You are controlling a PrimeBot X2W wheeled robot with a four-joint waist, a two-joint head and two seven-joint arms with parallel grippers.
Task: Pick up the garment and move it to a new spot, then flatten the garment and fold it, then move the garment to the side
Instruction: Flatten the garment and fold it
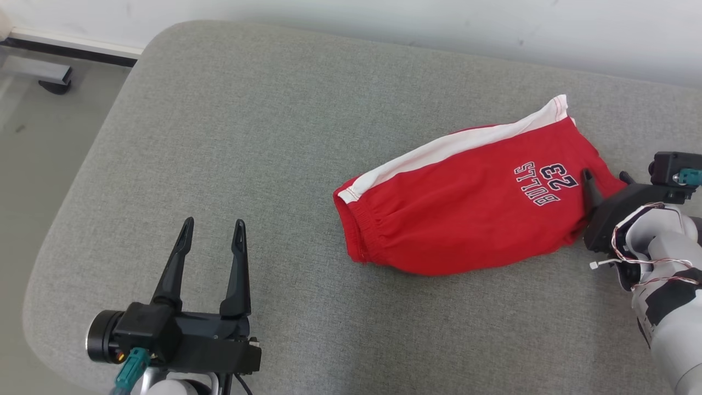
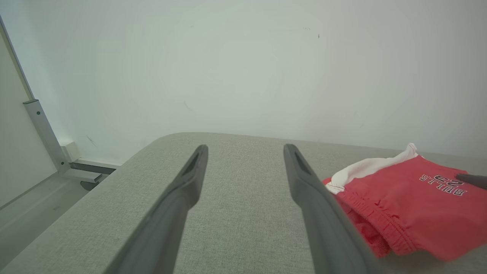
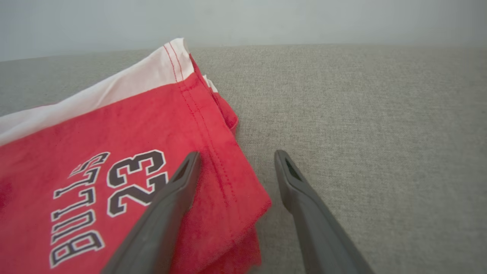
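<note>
Head view: the folded garment point(image 1: 466, 208) lies right of centre on the cushion point(image 1: 247, 137). The left gripper point(image 1: 214, 222), lower left, gapes empty.

Left wrist view: the garment sits at lower right, clear of those fingers.

Right wrist view: the right gripper point(image 3: 236, 154) is spread and straddles the hem corner at lower centre. Closing there may pinch one layer and undo the fold.

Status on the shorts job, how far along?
Done, by the look of it: the red shorts lie folded double, layers stacked at the hem, toward the right of the grey cushion. In hand: nothing held; the right gripper is open, straddling the hem corner; the left gripper is open, apart from the cloth. Left: possibly the final move aside; I cannot tell whether that is done.
</note>
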